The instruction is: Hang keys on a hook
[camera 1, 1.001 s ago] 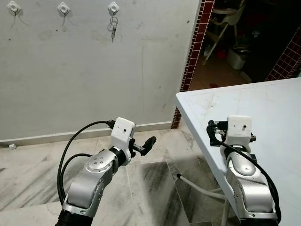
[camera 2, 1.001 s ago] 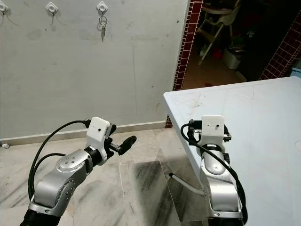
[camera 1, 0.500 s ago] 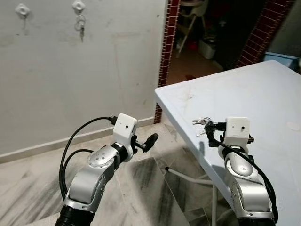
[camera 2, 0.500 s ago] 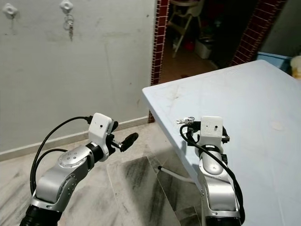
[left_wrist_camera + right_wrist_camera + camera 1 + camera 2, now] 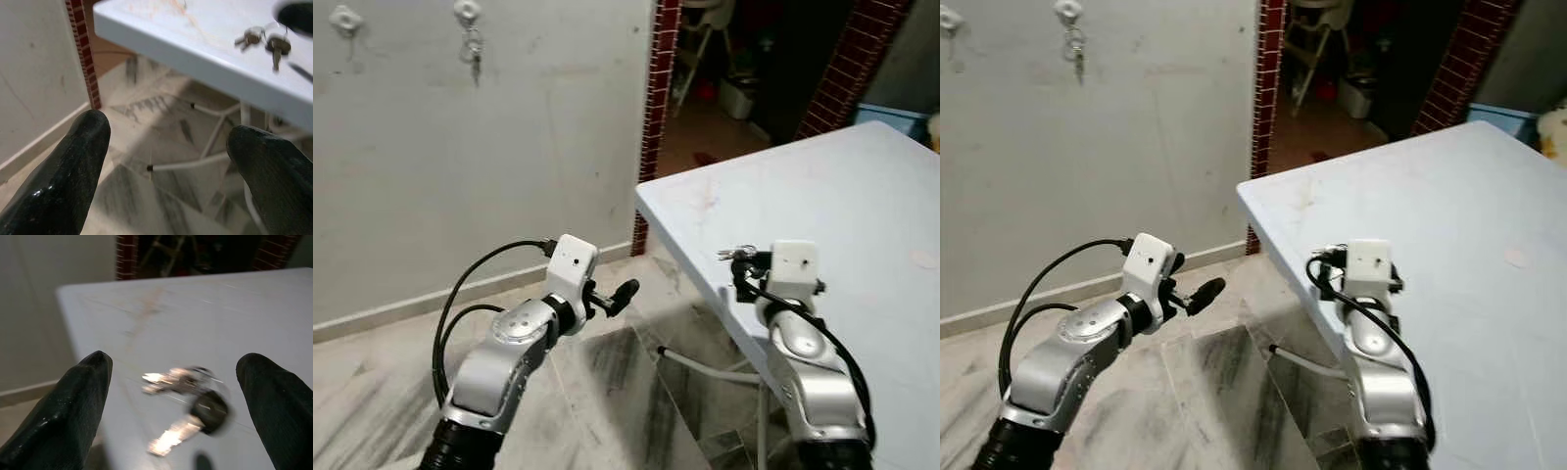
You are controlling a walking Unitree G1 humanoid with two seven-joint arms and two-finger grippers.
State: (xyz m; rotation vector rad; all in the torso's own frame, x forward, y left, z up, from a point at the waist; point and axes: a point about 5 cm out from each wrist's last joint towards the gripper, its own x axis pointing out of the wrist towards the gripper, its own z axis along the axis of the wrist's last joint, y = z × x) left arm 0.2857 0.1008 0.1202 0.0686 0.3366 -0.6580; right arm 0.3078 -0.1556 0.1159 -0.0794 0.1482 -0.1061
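Observation:
A small bunch of keys (image 5: pixel 188 382) lies near the white table's (image 5: pixel 862 196) back-left corner, also seen as keys (image 5: pixel 736 254) from the head. My right gripper (image 5: pixel 173 363) is open just short of them, one finger to either side, nothing held. My left gripper (image 5: pixel 625 291) hangs open over the floor, left of the table, empty. Two white hooks are on the grey wall at upper left: one hook (image 5: pixel 467 12) carries a hanging key (image 5: pixel 473 49), the other hook (image 5: pixel 344 18) is bare.
A red brick doorway edge (image 5: pixel 654 88) stands right of the wall, with a dark room and a chair behind. Marble floor (image 5: pixel 607 392) spreads below. The table's white metal legs (image 5: pixel 195 161) run under its edge.
The camera has swung right, sliding the wall, hooks and table leftward. My right gripper has edged closer to the keys. The left arm keeps its pose.

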